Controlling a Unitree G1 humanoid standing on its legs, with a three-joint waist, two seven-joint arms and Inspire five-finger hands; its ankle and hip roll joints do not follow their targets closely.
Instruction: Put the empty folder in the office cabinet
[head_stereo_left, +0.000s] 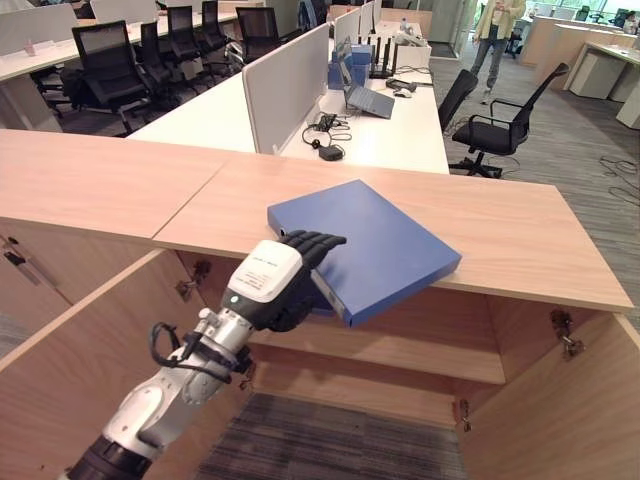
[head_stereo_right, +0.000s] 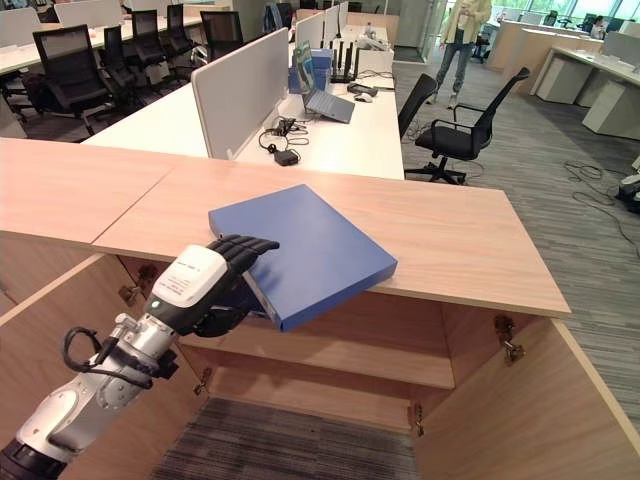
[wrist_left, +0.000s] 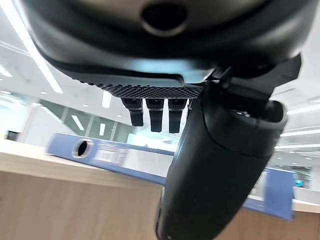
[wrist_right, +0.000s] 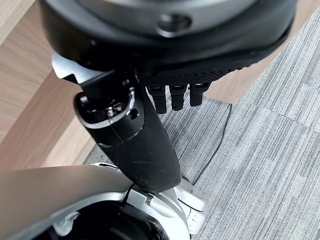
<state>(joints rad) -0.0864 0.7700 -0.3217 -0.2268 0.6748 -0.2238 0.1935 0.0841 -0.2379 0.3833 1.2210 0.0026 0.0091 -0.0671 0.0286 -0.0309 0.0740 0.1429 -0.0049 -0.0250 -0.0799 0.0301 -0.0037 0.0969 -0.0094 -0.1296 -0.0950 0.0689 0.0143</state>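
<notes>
the blue folder (head_stereo_left: 365, 243) lies flat on the cabinet top (head_stereo_left: 520, 240), its near corner overhanging the front edge. at its 8 o'clock corner the left hand (head_stereo_left: 285, 280) is open around it, fingers above. the right hand (wrist_right: 172, 97) hangs over grey carpet (wrist_right: 270, 150), fingers relaxed, holding nothing.

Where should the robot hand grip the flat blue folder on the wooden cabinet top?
Probably the spine corner of the flat blue folder overhanging the wooden cabinet top's front edge, approached from the robot's side. The overhang leaves room for a thumb underneath. The left robot hand is already open there.
</notes>
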